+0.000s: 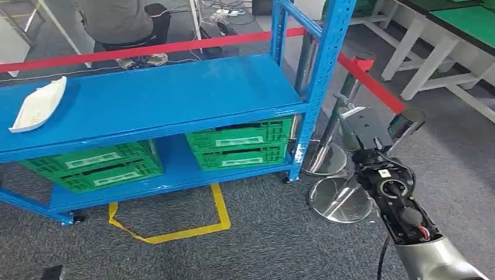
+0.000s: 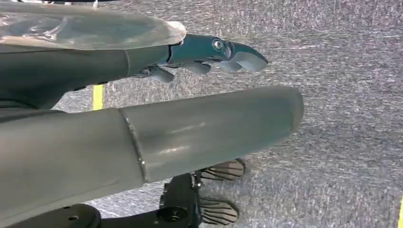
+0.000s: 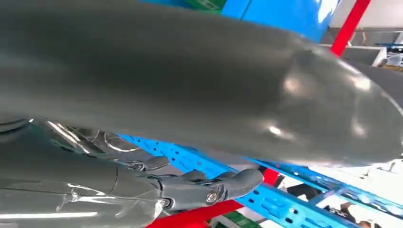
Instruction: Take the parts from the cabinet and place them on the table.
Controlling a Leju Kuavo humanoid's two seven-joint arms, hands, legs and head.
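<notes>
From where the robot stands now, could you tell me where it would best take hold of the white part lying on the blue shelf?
Probably across its narrow width near the middle, coming down from above. The white part is long, shallow and tray-like, lying flat near the left end of the blue shelf's top level, with open space above it; its raised rim offers an edge for the fingers.

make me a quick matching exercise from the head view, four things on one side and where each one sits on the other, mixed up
Things:
1. white part
2. green crates
3. yellow tape
4. red barrier belt

Places:
A. on the carpet in front of the rack
B. stretched behind the rack
C. on the top blue shelf, left end
D. on the lower shelf

Pairs: 1-C, 2-D, 3-A, 4-B
</notes>
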